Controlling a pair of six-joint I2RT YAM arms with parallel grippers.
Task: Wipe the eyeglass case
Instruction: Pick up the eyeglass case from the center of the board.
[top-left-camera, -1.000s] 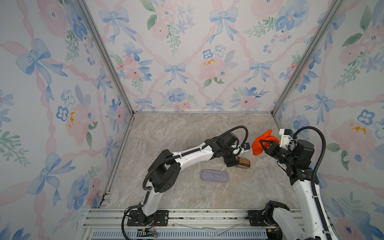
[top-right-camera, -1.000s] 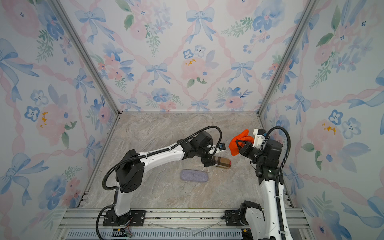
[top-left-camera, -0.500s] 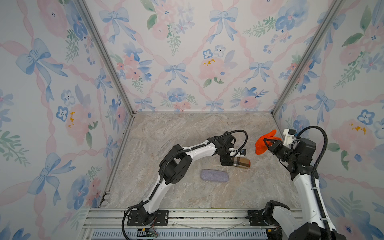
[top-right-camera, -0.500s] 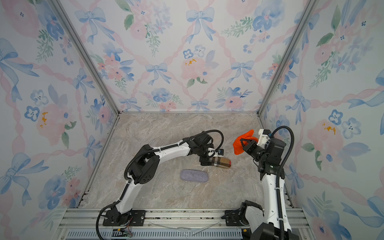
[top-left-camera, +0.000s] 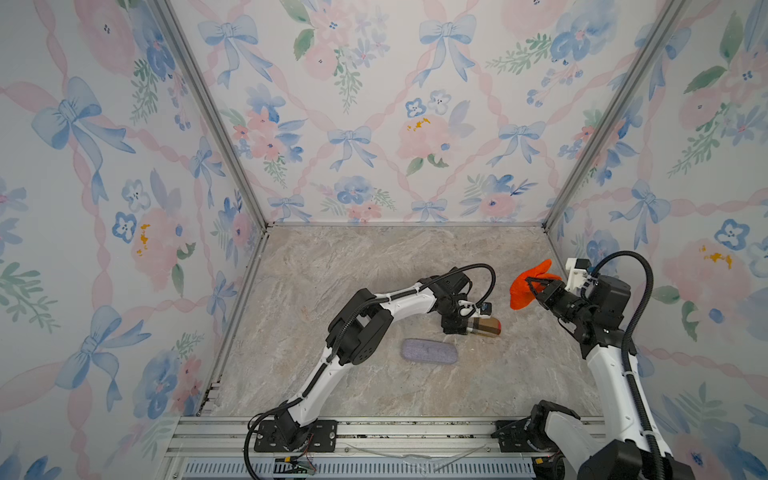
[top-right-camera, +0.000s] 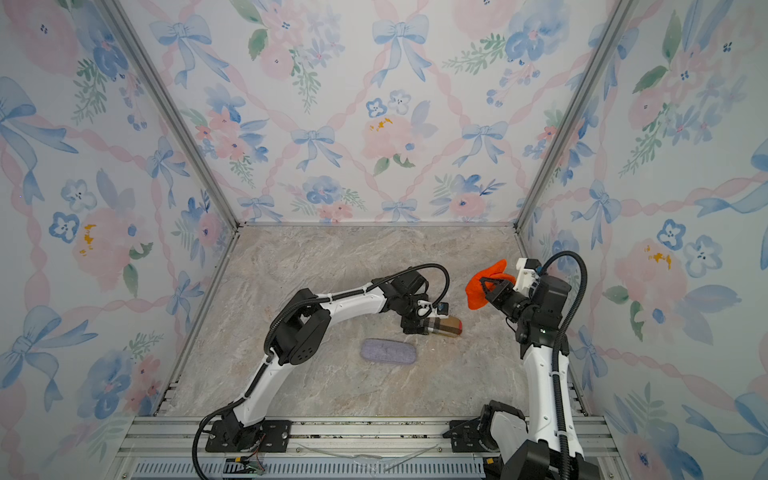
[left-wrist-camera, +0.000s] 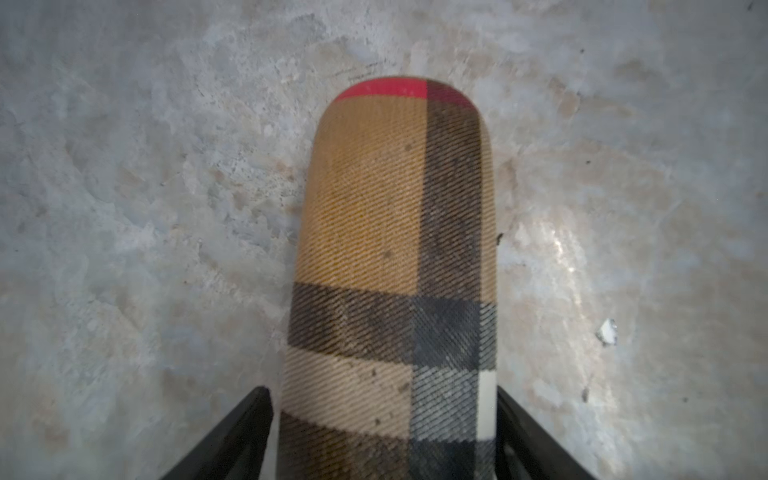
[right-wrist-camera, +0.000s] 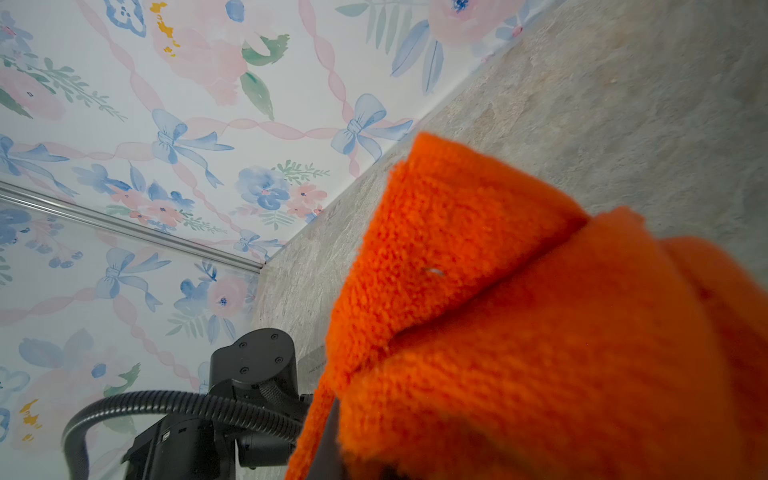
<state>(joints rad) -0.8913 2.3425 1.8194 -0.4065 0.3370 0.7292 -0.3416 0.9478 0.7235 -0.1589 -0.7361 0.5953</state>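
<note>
Left elbow (top-left-camera: 361, 328) swung inward | left end effector (top-left-camera: 460, 327) straddles eyeglass case (top-left-camera: 486, 327)

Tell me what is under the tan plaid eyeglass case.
Only grey marbled tabletop shows around the tan plaid fabric eyeglass case, which lies on it. The patch directly beneath is hidden by the case.

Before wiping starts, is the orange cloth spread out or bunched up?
Bunched up: the orange cloth shows thick folds in the right wrist view, pinched in the shut right gripper.

Soft even light, faint shadows, glare patch on tabletop (left-wrist-camera: 557, 245), plaid case (left-wrist-camera: 395, 249) and cloth (right-wrist-camera: 540, 332) blurred close-up
</note>
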